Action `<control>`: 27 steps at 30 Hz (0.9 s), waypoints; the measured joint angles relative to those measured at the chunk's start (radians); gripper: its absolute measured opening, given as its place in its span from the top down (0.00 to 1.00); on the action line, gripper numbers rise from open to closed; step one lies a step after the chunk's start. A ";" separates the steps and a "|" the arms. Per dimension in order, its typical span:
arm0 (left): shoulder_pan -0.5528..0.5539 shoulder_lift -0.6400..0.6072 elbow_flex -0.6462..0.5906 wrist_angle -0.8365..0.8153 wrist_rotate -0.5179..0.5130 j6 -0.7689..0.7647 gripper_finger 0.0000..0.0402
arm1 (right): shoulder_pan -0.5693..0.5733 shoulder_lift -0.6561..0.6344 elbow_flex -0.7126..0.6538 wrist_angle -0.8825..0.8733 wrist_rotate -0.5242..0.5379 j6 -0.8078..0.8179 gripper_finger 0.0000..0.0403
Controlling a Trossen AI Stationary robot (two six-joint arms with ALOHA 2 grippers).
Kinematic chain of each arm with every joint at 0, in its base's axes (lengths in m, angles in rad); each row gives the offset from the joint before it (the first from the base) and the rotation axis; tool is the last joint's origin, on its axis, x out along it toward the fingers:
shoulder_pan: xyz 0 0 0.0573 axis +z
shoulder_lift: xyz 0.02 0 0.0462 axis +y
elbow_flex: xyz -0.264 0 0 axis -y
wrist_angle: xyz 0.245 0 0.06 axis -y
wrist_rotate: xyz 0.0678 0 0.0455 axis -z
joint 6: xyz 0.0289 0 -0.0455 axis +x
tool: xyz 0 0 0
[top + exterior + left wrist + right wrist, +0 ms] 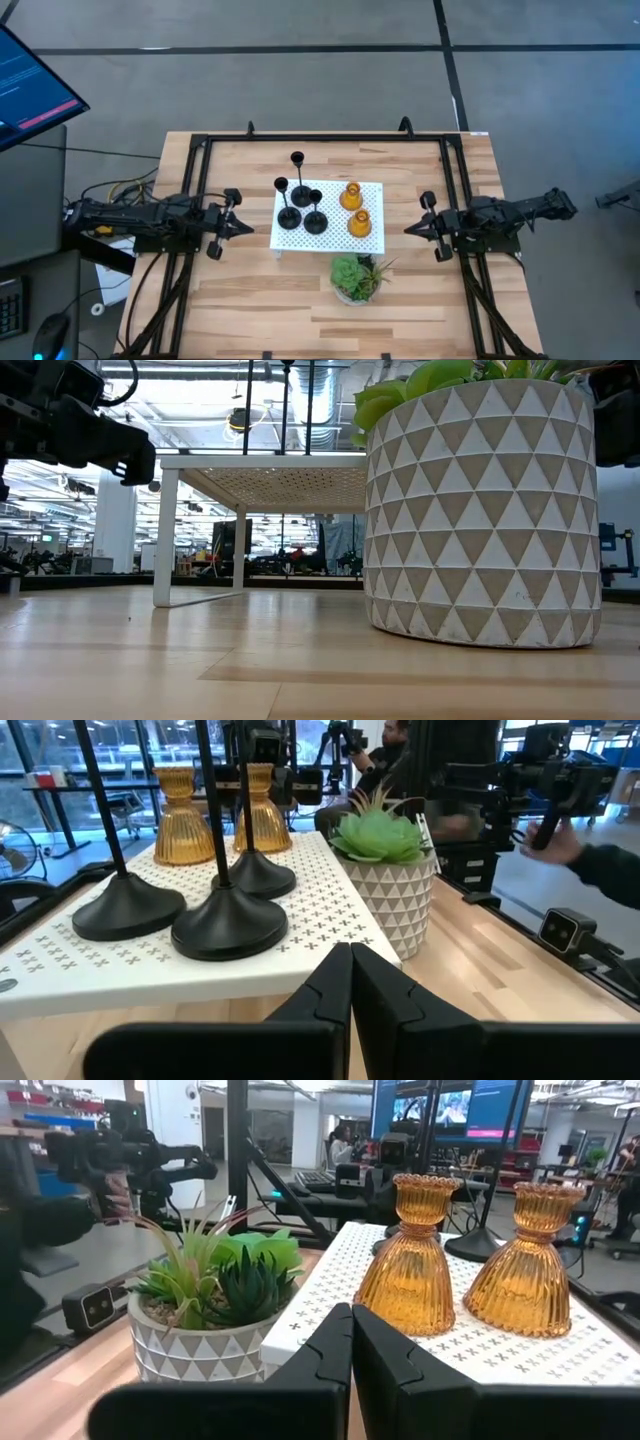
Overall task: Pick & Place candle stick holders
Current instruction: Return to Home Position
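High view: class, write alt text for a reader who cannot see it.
Three black candle holders and two amber holders stand on a white perforated shelf on the wooden table, a potted plant beside it. The left gripper and right gripper flank it, shut and empty.

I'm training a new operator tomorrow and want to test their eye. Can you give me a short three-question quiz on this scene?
1. True or false: both amber holders stand on the white shelf.
2. How many black holders stand on that shelf? A) two B) three C) four
3. Fill in: the left gripper and the right gripper, on either side of the shelf, are both ____ and empty.
Key: 1 true; 2 B; 3 shut.
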 joint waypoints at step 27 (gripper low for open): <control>0.000 0.000 0.000 0.000 0.000 0.000 0.98 | 0.000 0.000 0.000 0.000 0.000 0.055 1.00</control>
